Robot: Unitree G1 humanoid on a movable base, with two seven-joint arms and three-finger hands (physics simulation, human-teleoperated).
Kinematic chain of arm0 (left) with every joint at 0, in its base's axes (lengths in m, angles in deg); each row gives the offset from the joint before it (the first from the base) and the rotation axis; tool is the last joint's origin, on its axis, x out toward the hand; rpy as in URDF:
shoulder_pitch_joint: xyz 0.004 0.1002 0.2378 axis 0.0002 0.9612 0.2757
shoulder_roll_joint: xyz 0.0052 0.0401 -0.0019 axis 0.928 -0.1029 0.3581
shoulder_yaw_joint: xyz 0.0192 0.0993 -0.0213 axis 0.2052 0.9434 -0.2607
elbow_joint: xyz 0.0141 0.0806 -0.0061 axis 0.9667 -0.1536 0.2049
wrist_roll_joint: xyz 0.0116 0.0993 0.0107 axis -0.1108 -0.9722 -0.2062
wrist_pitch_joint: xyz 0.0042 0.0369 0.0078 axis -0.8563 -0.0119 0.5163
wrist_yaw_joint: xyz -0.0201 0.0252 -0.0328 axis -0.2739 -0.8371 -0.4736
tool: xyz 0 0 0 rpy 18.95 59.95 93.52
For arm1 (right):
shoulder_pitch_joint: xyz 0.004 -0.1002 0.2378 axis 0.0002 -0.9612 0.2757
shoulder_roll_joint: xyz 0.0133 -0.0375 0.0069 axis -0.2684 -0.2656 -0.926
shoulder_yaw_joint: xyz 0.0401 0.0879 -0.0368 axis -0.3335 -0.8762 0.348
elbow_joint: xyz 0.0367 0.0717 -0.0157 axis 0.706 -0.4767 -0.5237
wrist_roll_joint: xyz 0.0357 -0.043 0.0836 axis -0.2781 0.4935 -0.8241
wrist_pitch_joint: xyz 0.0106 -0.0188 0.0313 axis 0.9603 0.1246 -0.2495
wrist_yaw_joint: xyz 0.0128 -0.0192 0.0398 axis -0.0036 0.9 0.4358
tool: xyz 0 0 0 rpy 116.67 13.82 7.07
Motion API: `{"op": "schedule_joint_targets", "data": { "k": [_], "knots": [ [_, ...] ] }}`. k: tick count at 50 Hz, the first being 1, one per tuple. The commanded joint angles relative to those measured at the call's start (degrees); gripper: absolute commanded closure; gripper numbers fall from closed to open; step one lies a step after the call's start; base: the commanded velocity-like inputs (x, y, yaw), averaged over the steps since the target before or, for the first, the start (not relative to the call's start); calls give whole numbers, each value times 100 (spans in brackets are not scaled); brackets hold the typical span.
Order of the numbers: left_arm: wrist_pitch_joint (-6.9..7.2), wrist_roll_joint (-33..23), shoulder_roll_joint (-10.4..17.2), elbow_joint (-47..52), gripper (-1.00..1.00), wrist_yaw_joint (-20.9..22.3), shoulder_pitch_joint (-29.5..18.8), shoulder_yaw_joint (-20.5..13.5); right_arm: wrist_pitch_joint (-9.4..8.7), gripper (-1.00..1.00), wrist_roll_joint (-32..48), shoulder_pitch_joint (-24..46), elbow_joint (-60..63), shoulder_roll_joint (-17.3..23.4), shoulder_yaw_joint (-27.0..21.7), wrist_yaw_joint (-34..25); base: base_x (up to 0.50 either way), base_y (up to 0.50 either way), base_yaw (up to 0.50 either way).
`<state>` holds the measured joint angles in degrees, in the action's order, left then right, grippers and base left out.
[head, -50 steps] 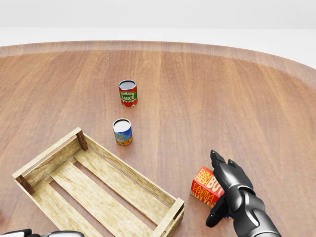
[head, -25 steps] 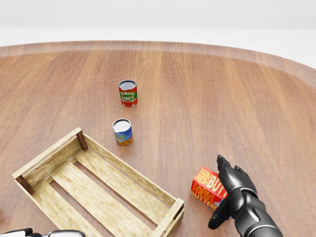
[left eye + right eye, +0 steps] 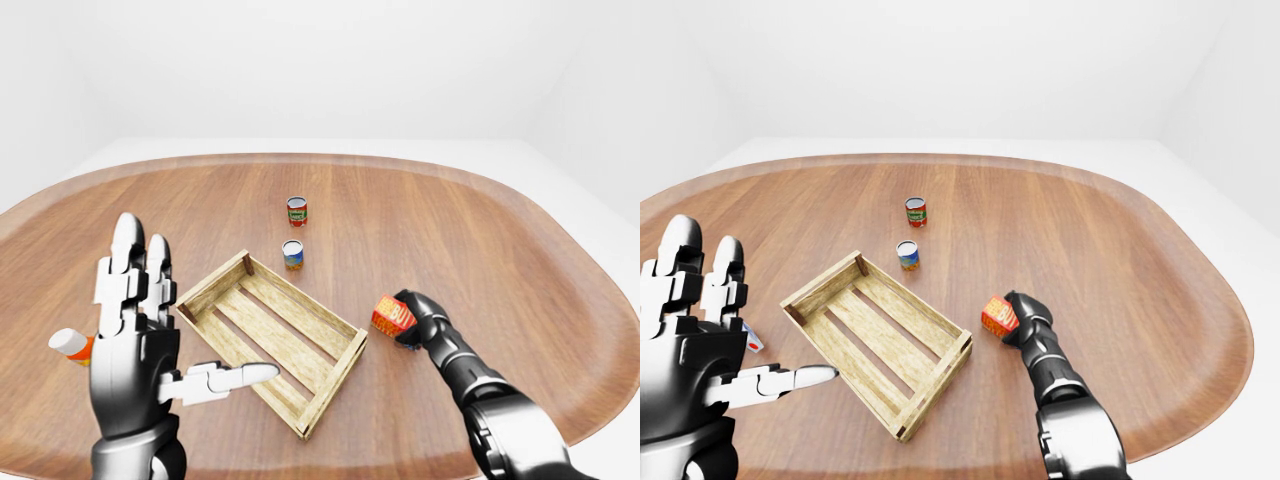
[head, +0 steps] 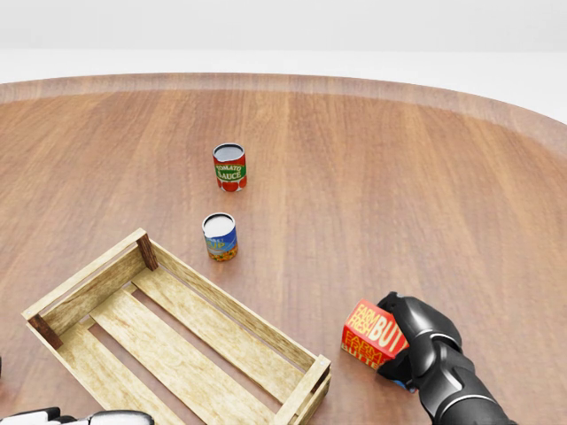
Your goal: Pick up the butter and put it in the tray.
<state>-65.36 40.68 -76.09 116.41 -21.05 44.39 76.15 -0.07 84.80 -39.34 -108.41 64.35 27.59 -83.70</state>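
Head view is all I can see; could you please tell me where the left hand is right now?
Observer: The left hand is raised over the left side of the table in the left-eye view, its fingers spread open and holding nothing.
Operator: Is the whole tray empty?
Observer: Yes, the tray shows in full there, with nothing inside.
Operator: Anything else outside my picture?
Observer: A small orange-and-white item lies just left of that hand; I cannot tell what it is.

Right hand [image 4: 415, 345] now curled round the butter [image 4: 372, 336], fingers no longer spread above it.
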Motion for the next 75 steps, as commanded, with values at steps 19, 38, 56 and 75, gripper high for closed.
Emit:
{"op": "schedule_joint_targets", "data": {
  "k": [19, 38, 56, 75],
  "knots": [
    [0, -6, 0, -15, -100, -8, -19, 5, 0, 100, -35, -25, -210, -69, 37, -37, 0, 0, 0],
    [0, 7, 5, 47, -100, -13, 7, 16, 0, 100, 180, -323, 1489, 39, -40, -20, 0, 0, 0],
    [0, 12, -10, 87, -100, 12, 17, -3, 0, 100, 1540, -892, 3944, -74, 181, -1328, 0, 0, 0],
    [0, 69, -42, 124, -100, 62, 53, -74, 0, 100, 3676, -739, 5359, -644, 197, -3092, 0, 0, 0]
  ]
}}
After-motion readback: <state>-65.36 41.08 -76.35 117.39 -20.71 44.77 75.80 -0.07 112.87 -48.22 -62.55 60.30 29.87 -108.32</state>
